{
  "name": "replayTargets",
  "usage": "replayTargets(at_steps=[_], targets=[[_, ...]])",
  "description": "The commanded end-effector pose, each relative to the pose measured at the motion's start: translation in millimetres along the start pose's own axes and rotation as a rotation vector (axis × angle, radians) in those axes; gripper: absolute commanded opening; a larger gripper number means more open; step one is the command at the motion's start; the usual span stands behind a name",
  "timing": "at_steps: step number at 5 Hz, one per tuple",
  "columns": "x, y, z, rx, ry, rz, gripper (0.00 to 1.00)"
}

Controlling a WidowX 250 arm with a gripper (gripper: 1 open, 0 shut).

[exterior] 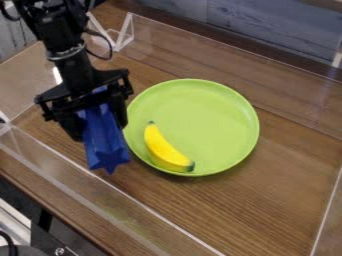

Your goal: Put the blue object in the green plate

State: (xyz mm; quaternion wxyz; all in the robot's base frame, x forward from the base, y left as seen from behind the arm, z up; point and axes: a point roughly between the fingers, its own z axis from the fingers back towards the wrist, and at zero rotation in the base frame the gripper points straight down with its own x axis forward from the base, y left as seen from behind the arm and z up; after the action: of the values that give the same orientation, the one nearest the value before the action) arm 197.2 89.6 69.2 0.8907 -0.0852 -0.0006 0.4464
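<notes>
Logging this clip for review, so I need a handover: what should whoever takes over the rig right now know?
Hand: over the blue block, at the left of the view; its fingers are around the block's upper part and look to be gripping it, though the contact itself is hard to make out.
Green plate: on the table just beside the hand, with the banana lying in it near the rim.
Done: the hand is at the block.
Left: get the block over the plate, set it down, let go.
</notes>
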Motion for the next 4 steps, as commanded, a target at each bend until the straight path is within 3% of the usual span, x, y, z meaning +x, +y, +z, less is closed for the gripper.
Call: replayTargets(at_steps=[1,4], targets=[[15.6,-1.2,12.4,-0.027,-0.061,0.112,0.00],[45.6,-51.6,18.1,-0.049,-0.055,0.096,0.00]])
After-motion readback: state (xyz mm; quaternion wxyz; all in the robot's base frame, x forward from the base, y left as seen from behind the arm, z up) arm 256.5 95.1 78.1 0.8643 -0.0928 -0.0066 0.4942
